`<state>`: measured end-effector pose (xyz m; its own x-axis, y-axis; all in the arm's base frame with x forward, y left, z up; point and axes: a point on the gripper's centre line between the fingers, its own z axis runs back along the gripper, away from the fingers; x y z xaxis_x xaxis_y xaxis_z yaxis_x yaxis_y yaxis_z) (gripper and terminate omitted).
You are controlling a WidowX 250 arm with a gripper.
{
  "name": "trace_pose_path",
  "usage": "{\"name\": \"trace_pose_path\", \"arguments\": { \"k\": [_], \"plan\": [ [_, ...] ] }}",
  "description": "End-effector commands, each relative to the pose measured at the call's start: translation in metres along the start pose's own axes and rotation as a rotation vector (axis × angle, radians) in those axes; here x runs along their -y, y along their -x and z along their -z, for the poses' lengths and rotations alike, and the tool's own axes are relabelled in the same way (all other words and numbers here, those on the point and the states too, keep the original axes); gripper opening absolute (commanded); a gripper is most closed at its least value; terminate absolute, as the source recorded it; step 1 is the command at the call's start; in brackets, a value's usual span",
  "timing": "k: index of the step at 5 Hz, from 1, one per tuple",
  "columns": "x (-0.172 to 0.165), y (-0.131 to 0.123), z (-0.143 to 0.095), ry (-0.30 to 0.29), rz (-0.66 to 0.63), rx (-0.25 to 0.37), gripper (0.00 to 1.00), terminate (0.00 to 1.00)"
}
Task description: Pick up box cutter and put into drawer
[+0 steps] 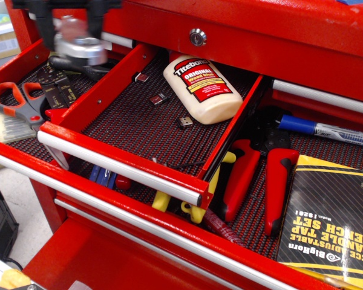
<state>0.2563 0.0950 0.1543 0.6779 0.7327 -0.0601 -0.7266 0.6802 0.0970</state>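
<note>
Upper left of frame: I've got the gripper (69, 27) up high w/ the box cutter (78, 48) clamped in its black fingers, silver-grey body blurred, hanging below the jaws. It's lifted clear of the clutter beneath, I think so the knife can pass over the drawer's left wall w/o snagging. Cutter sits just outside the upper-left corner of the drawer (118, 158), not over the liner yet.

Drawer is pulled out toward lower centre, silver bar handle in front, black-red mesh inside. Already in it: wood glue bottle (201, 87) lying at the back right, plus a few small metal bits on the mesh. Centre and front are bare, so I judge that's the drop spot.

Left of frame, in the wider tray below: orange-and-grey scissors (18, 103). Right of centre: red-handled pliers (257, 181), blue marker (327, 128), and a tap wrench set box (330, 217) at lower right.

All of it is a red metal tool chest, keyed lock (197, 37) top centre; pale floor shows at lower left.
</note>
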Motion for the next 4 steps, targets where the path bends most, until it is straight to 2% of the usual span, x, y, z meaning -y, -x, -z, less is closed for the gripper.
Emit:
{"name": "trace_pose_path", "arguments": {
  "k": [1, 2, 4],
  "plan": [
    [0.0408, 0.0463, 0.0063, 0.069, -0.021, 0.226, 0.00, 0.00],
    [0.0412, 0.0457, 0.0112, 0.132, -0.008, 0.318, 1.00, 0.00],
    [0.0412, 0.0457, 0.0112, 0.132, -0.008, 0.318, 1.00, 0.00]
  ]
}}
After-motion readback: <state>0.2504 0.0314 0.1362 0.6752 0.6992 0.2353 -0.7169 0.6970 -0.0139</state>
